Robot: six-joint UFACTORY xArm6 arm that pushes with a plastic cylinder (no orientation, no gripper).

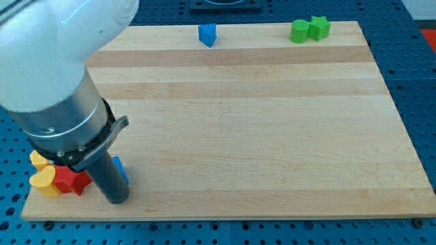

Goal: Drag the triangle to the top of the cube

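Observation:
A blue block (207, 34), which looks like the triangle, sits at the view's top edge, a little left of centre. A second blue block (120, 169), probably the cube, lies at the bottom left, mostly hidden behind my rod. My tip (116, 201) rests on the board just below and left of this blue block, touching or nearly touching it. The arm's big white and grey body covers the view's upper left.
A red star-like block (72, 181) and two yellow blocks (45, 184) (37, 160) cluster at the board's bottom left corner, just left of my rod. A green round block (299, 31) and a green star (319, 27) touch at the top right edge.

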